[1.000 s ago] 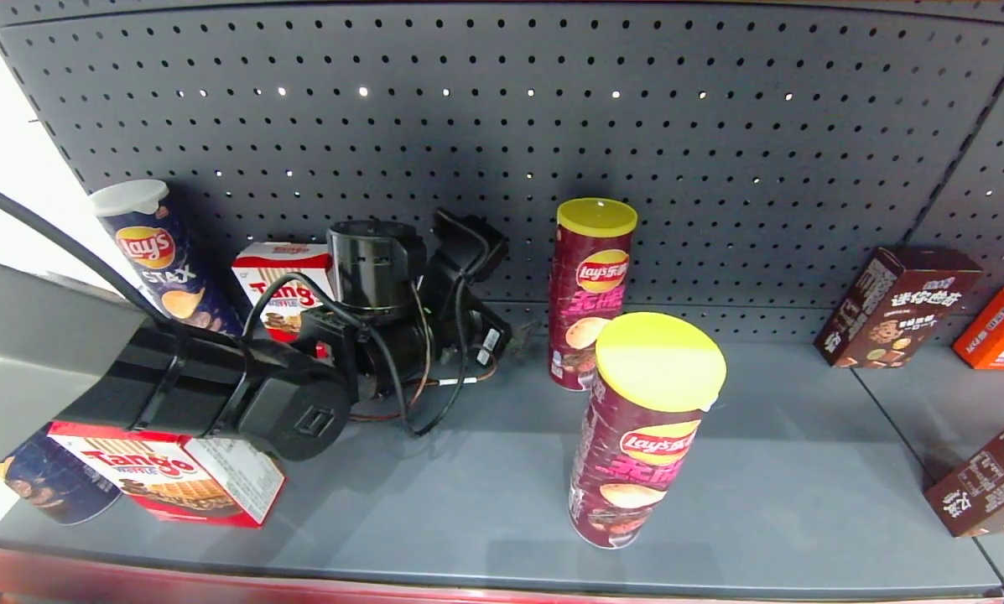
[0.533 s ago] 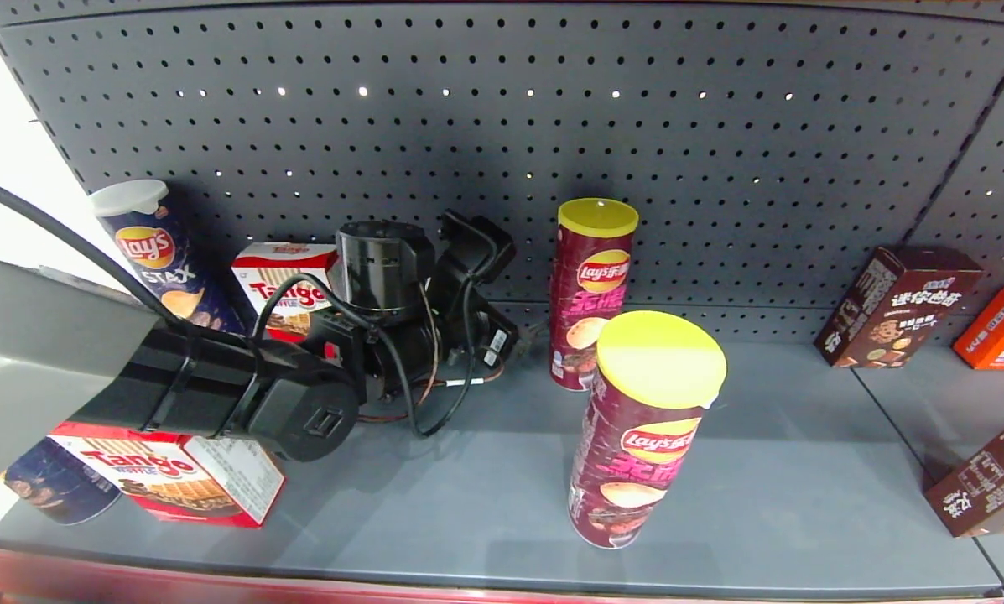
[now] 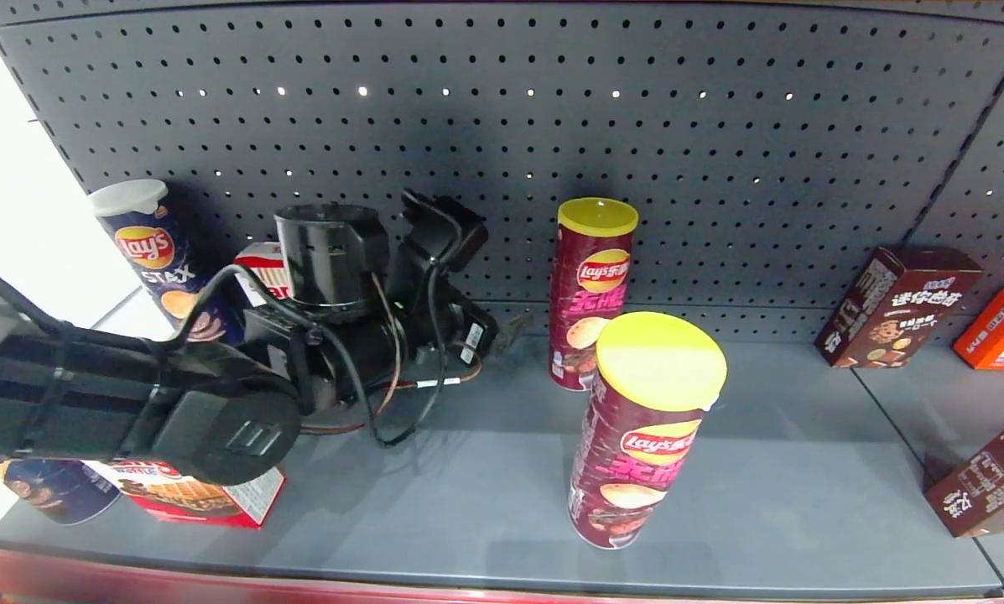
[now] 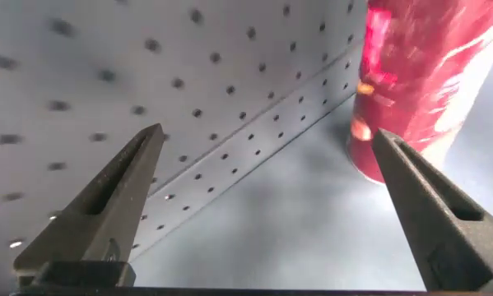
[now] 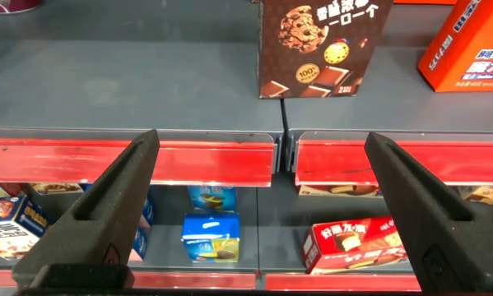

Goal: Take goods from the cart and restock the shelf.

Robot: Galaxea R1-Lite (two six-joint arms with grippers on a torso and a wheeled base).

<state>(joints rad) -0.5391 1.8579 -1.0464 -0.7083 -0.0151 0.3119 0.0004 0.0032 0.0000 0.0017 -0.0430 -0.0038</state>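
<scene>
Two maroon chips cans with yellow lids stand upright on the grey shelf (image 3: 468, 495): one at the back (image 3: 594, 294), one nearer the front (image 3: 644, 436). My left gripper (image 3: 506, 329) hovers low over the shelf just left of the rear can, apart from it. In the left wrist view the left gripper (image 4: 267, 136) is open and holds nothing, facing the pegboard with the rear can (image 4: 419, 90) off to one side. The right gripper (image 5: 262, 138) is open and holds nothing, in front of the shelf's red edge strip (image 5: 205, 160).
A blue chips can (image 3: 162, 252) and a red wafer box (image 3: 258, 264) stand at the back left, the box partly behind my arm. Another wafer box (image 3: 208, 495) and a standing blue can (image 3: 49, 495) sit front left. Brown boxes (image 3: 896, 306) and an orange box (image 3: 1001, 327) fill the right.
My left arm has drawn back to the left, away from the rear maroon can, and now hides more of the wafer boxes. The cans have not moved.
</scene>
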